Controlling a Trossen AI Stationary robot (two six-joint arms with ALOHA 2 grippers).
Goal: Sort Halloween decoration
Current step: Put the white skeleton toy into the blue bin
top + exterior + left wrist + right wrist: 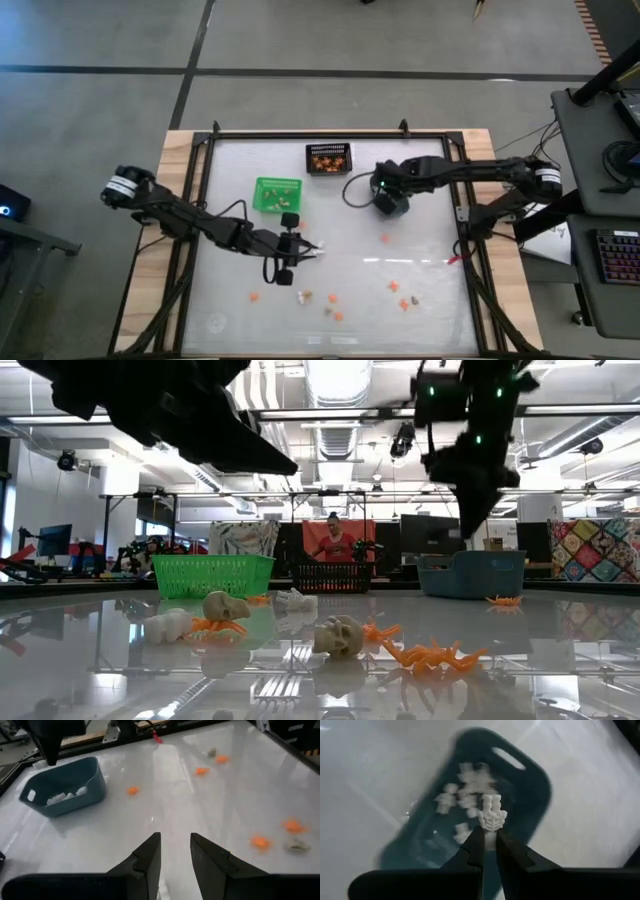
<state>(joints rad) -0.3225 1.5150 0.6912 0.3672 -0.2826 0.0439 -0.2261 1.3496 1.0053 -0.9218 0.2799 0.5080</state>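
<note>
My right gripper [489,837] hangs over the blue-grey bin [520,785], shut on a small white skeleton trinket [492,815]. Several white pieces lie in that bin [65,787]. In the high view the right gripper [388,203] covers the bin. My left gripper [175,840] hovers low over the table's middle [305,250], fingers apart with nothing seen between them. Orange trinkets [394,286], [260,841] and tan skulls [338,632], [225,605] lie loose on the near half of the table. My right gripper pinches the white trinket's lower end [491,832] between its two fingertips. The fingers slant steeply down from above. The rest of the trinket sticks out past the tips, lifted clear above the bin's opening.
A green bin [277,193] and a black mesh bin [328,158] holding orange pieces stand at the far middle of the table. A raised black frame [210,180] rims the glossy white top. A person [333,540] shows in the room beyond.
</note>
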